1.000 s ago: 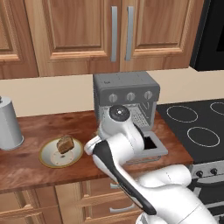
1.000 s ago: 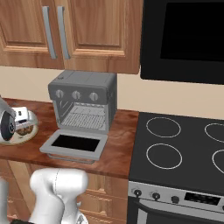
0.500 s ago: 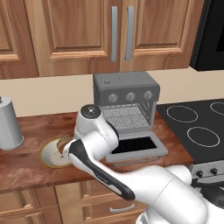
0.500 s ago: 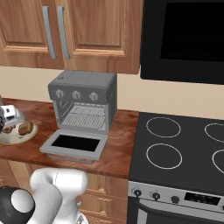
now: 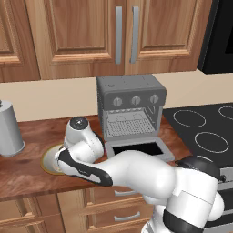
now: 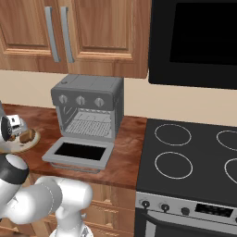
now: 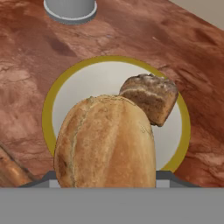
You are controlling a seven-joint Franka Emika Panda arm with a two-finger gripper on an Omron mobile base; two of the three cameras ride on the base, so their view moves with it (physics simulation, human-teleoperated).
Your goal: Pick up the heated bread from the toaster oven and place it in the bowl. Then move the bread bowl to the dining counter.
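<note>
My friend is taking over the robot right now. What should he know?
Gripper: shut on the heated bread, held above the bowl.
Bowl sits on the worktop, left of the toaster oven, with a darker bread chunk in it.
Oven door is down, rack bare.
Done: bread taken out.
Left: drop it in the bowl, carry the bowl to the dining counter.
</note>
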